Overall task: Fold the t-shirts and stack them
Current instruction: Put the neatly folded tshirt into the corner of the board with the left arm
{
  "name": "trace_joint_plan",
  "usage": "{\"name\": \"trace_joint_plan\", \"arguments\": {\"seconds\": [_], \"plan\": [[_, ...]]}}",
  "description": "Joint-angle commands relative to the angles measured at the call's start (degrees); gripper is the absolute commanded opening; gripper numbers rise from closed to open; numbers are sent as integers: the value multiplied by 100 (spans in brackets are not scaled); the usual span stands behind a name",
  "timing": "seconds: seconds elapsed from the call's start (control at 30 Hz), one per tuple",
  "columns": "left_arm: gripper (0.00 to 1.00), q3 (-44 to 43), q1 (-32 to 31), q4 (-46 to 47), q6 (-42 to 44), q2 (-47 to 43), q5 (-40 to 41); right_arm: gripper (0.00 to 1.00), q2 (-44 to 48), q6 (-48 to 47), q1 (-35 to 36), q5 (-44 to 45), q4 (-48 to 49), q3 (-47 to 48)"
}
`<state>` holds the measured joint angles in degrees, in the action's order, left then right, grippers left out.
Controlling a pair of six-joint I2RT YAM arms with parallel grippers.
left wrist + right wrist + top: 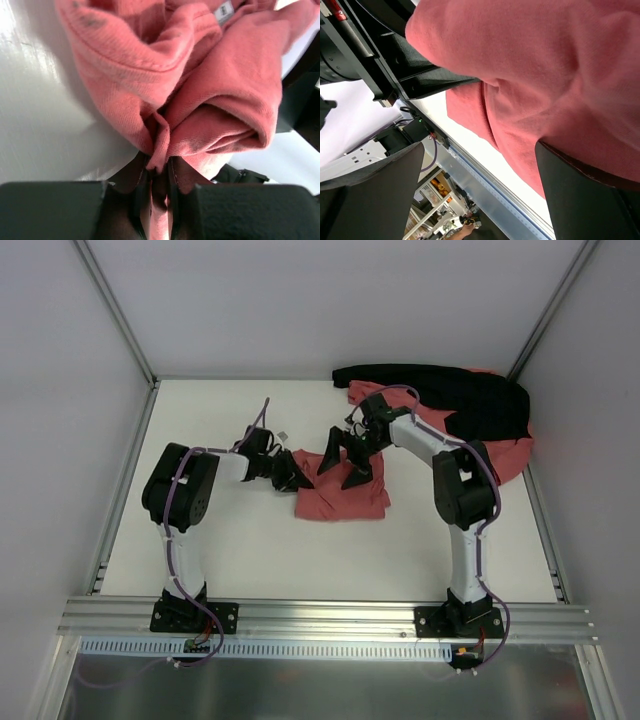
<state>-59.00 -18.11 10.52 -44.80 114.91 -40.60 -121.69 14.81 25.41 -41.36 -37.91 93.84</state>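
On white walled table [250,550], left fingers [292,478] pinching red t-shirt [345,502], right fingers [332,453] spread wide

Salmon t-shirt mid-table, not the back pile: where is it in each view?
Top external: the t-shirt lies at the centre, between the two arms.
Left wrist: the t-shirt fills the top and centre, pinched between the left fingers.
Right wrist: the t-shirt fills the upper right.
Shared landmark: the white table.
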Motion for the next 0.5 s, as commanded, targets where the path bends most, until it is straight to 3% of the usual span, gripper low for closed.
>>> {"name": "trace_joint_plan", "arguments": {"seconds": [0.0,0.3,0.47], "plan": [[0,-452,-53,-1635,804,23,1176,99,356,101,-106,-214,29,55],[0,-1788,325,-3697,1860,-672,3407,99,945,154,-475,-399,82,73],[0,-2465,554,-4304,2255,-646,4016,99,1305,259,-686,-548,231,-111]]}}
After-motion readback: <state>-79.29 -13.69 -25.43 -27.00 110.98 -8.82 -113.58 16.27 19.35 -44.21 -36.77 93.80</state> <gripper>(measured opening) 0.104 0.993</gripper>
